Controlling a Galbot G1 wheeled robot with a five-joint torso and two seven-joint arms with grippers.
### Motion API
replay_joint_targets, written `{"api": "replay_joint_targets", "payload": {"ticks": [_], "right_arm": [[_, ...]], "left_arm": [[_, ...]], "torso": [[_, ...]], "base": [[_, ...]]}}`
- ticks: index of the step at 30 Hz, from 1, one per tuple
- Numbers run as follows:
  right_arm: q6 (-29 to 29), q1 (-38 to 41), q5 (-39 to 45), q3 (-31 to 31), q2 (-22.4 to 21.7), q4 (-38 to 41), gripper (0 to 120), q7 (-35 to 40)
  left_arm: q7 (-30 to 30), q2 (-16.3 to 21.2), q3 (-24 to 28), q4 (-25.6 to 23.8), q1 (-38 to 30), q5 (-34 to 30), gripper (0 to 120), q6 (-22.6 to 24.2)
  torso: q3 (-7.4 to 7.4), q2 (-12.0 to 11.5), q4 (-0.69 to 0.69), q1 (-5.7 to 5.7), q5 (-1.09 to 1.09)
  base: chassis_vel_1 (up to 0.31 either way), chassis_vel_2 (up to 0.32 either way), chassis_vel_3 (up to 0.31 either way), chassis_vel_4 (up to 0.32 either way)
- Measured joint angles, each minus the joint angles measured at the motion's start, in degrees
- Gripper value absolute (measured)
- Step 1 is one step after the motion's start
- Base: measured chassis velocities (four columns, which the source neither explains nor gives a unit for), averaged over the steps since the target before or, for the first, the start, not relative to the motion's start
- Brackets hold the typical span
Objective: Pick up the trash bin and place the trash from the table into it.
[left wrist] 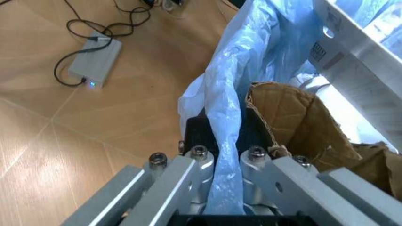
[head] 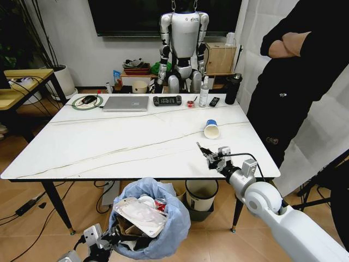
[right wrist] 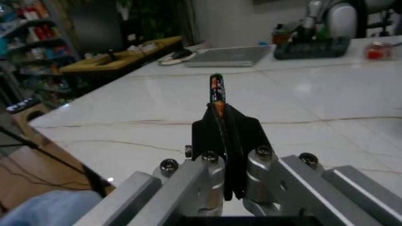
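Presently held low before white marble-look desk (head: 109, 142) — light-blue bag-lined trash bin (head: 169, 234), left gripper (left wrist: 223, 155) fingers pinching soft, slippery rim; right gripper (right wrist: 217, 101) fingers pressed on thin orange-black battery (right wrist: 215, 87) — light, rigid.

We see a light wood floor (head: 32, 224) with cables and a grey power box (left wrist: 95, 63), a white back wall (head: 76, 38) under a dark screen (head: 131, 16), a yellow-wood desk (head: 24, 82), and 1 white curtain (head: 327, 125).
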Motion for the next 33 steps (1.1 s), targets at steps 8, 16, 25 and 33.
{"api": "replay_joint_targets", "payload": {"ticks": [8, 16, 25, 33], "right_arm": [[2.3, 0.2, 0.2, -14.1, -2.9, 11.4, 0, -2.0], [2.7, 0.5, -4.2, -21.6, -2.5, 10.0, 0, -3.0], [3.0, 1.3, -6.1, -22.3, -2.0, 7.9, 0, -1.7], [3.4, 0.2, -8.7, -21.3, -2.3, 7.7, 30, -0.5]], "left_arm": [[0.3, -0.4, -0.3, -0.4, 0.2, 0.0, 0, 0.0], [0.3, -0.7, -0.4, -0.9, 0.3, 0.1, 0, -0.1], [0.4, -1.0, -0.1, -1.0, 0.4, 0.3, 0, -0.1], [0.4, -0.9, -0.1, -1.1, 0.3, 0.3, 0, -0.1]], "torso": [[0.00, 0.0, 0.01, 0.00, 0.00], [0.00, 0.0, 0.00, 0.00, 0.01], [0.00, 0.0, 0.00, 0.00, 0.02], [0.00, 0.0, 0.00, 0.00, 0.01]], "base": [[0.000, 0.000, 0.000, 0.000], [0.000, 0.000, 0.000, 0.000], [0.000, 0.000, 0.000, 0.000], [0.000, 0.000, 0.000, 0.000]]}}
